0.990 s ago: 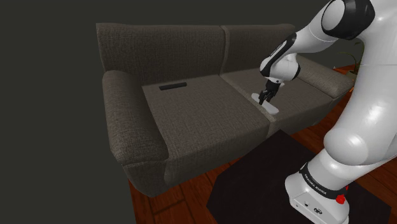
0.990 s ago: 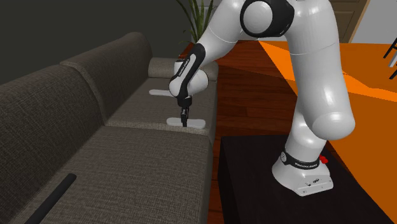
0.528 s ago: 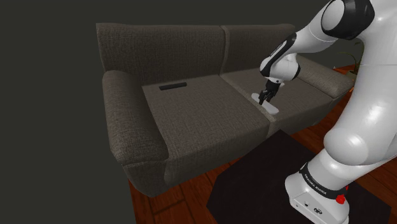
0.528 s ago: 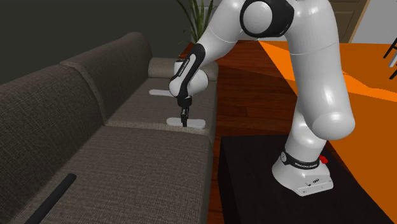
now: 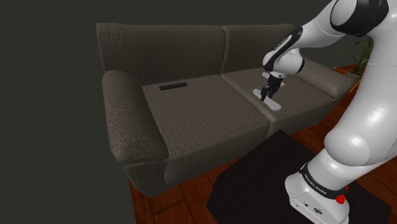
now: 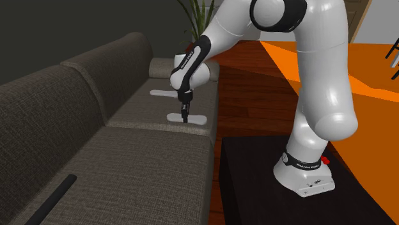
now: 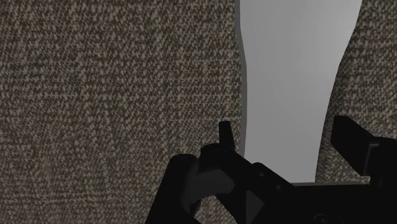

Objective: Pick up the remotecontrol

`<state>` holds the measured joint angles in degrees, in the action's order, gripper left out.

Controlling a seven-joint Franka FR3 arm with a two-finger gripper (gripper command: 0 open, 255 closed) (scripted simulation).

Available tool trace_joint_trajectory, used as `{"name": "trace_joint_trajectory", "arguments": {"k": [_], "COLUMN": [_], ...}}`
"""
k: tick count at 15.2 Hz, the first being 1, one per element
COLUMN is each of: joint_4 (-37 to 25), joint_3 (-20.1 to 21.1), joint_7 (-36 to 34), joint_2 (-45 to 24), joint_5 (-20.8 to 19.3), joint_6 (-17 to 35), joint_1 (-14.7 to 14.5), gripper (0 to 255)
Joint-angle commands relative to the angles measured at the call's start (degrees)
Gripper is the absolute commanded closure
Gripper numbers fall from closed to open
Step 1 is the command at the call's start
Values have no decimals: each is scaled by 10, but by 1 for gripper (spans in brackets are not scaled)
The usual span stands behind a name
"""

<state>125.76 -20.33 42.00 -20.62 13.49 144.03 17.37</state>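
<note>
A plain white remote control [image 5: 274, 105] hangs just above the sofa's seat cushion [image 5: 299, 102], near the seam between the two cushions. My gripper [image 5: 269, 93] points straight down and is shut on the remote's middle. In the second exterior view the remote [image 6: 199, 119] sticks out to both sides of the gripper [image 6: 185, 116]. Seen from the wrist, the pale remote [image 7: 292, 76] runs away from the gripper [image 7: 286, 137] between the two black fingers [image 7: 225, 135], with brown cushion fabric beneath it.
A second white remote [image 6: 160, 93] lies farther along the same cushion, toward the armrest [image 5: 327, 77]. A black remote [image 5: 172, 86] lies on the other seat cushion near the backrest. The dark stand [image 5: 267, 184] sits on a wood floor before the sofa; a plant [image 6: 198, 16] rises behind it.
The arm has risen a little and the white remote has come up off the cushion with the gripper. The other two remotes have not moved.
</note>
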Motion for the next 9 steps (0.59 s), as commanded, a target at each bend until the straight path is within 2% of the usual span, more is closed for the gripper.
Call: {"name": "trace_joint_trajectory", "arguments": {"k": [1, 9], "joint_4": [-1, -4], "joint_3": [-6, -18], "joint_7": [-6, -24], "joint_2": [14, 53], "joint_5": [-10, -35], "joint_6": [-14, -53], "joint_1": [-3, -12], "gripper": [255, 255]}}
